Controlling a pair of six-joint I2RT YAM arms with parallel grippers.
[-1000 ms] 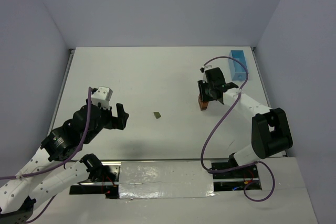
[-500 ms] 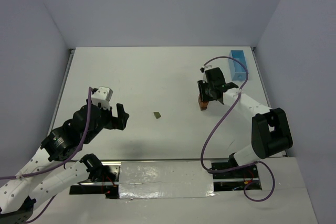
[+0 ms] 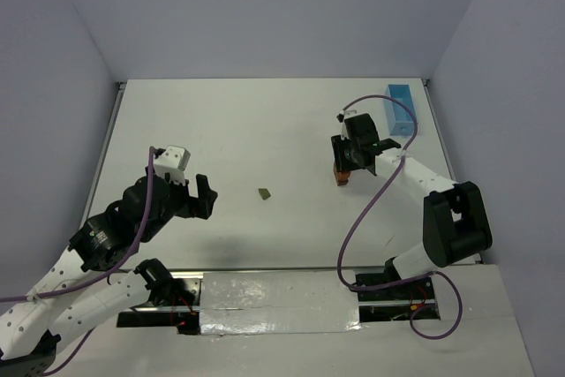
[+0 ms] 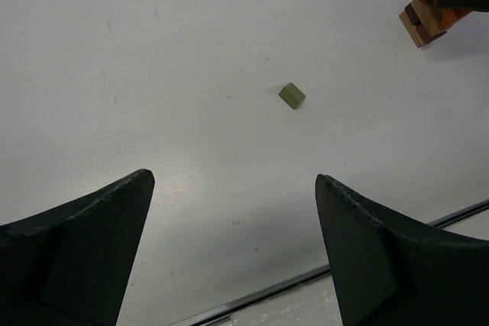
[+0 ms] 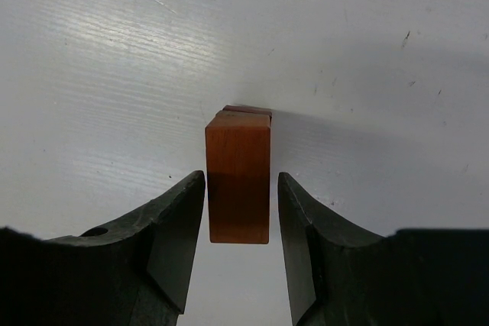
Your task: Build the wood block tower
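- Fingers (image 5: 176, 234) of your right gripper (image 5: 241, 181) stand a little apart on either side of the orange block (image 5: 238, 181); a sliver of white shows between the block and the right finger, while the left finger is against it or just beside it, so the jaws bracket the block without clamping it
- That orange block is the top piece of the wood block tower (image 3: 341, 174); in your right wrist view only a thin edge of a darker brown block (image 5: 247, 110) peeks out beyond it
- From your left wrist view the tower (image 4: 428, 11) shows an orange top over tan and dark brown layers, with the dark tip of the right gripper touching or overlapping its upper corner
- The tower stands on the white table (image 3: 229, 130), right of centre, near the light blue tray (image 3: 402, 109) but apart from it
- Your left gripper (image 4: 233, 177) hangs above the table with its jaws spread wide and nothing between them
- A lone olive-green block (image 4: 291, 95) lies on the table beyond the left gripper, between it and the tower, well apart from both
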